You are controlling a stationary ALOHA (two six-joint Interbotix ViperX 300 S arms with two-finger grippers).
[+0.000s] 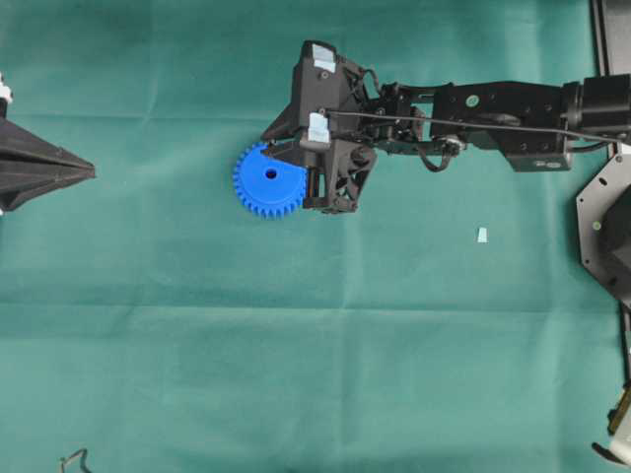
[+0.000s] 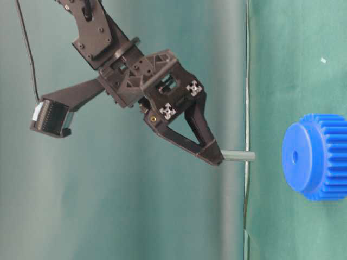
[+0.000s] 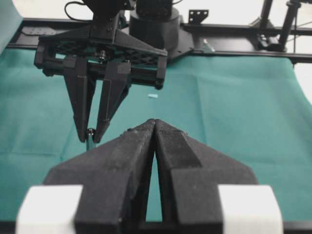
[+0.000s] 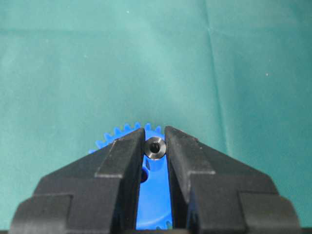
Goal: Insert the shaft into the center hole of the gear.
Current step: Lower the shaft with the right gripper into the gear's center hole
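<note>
Two grippers are in view, and only one carries anything. From my seat, the right gripper [image 4: 155, 146] has its jaws drawn narrow onto the shaft [image 4: 155, 147], which I see end-on in the right wrist view as a shiny grey ring pinched between the two black fingertips. In the table-level view the shaft [image 2: 238, 156] sticks out past the tips as a short grey rod, pointing toward the gear [image 2: 317, 157] and well short of it, with bare cloth showing between the rod's free end and the gear's flat face.

I take the gear [image 1: 269, 179] as my landmark. It lies flat on the green cloth [image 1: 296, 345], teeth all round its rim, with the center hole [image 1: 270, 173] open and dark in the middle of its face. Overhead, the right gripper [image 1: 296, 148] hangs over the gear's right edge, covering part of the rim. In the right wrist view the gear [image 4: 153, 195] shows blue in the gap between the jaws and just beyond the tips, so the shaft lines up over the gear's body.

Off to the gear's left, well apart, the left gripper [image 1: 91, 173] rests with its jaws pressed together and nothing between them. A small pale scrap [image 1: 482, 235] lies on the cloth well to the gear's right.
</note>
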